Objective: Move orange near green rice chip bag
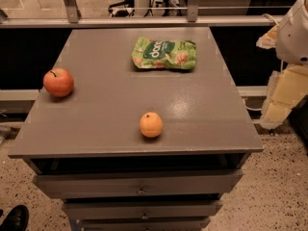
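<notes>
The orange (151, 124) is small, round and plain, with a tiny dark stem dot. It sits on the grey table top (110, 114) near the front edge, a little right of centre. The green rice chip bag (164, 54) lies flat at the back of the table, well behind the orange. My gripper (285, 94) shows as pale yellow parts at the right edge of the camera view, beyond the table's right side, below the white arm housing (296, 30). It holds nothing and is far from the orange.
A larger red-orange apple (58, 82) with a stem sits at the table's left edge. The table has drawers (140, 186) below its front. A rail and glass partition (139, 20) run behind the table. A dark shoe (15, 217) shows at bottom left.
</notes>
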You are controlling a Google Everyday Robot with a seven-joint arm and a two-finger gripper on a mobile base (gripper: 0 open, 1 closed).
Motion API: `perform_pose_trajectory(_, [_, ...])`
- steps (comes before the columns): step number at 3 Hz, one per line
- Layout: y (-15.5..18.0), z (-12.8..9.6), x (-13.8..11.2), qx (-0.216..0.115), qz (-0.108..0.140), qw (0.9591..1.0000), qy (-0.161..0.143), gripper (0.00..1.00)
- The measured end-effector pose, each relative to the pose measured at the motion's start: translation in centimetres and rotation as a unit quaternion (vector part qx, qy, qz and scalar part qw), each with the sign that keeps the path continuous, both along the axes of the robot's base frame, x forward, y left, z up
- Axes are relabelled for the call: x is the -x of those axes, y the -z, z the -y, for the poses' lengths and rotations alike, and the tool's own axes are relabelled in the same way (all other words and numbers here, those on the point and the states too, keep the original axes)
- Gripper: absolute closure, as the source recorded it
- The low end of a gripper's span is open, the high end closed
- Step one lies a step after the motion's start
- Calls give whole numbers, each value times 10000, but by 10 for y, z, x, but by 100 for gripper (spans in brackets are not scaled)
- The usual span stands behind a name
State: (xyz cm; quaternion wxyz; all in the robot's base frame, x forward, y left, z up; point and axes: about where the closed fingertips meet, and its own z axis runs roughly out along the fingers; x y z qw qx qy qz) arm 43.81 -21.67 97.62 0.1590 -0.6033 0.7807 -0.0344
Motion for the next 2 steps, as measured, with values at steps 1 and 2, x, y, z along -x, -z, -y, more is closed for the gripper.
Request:
perform_pose_trajectory(1, [0, 0, 0, 0, 0, 10000, 0, 0])
perform_pose_trajectory(2, [13, -14, -7, -275, 13, 9996, -56, 0])
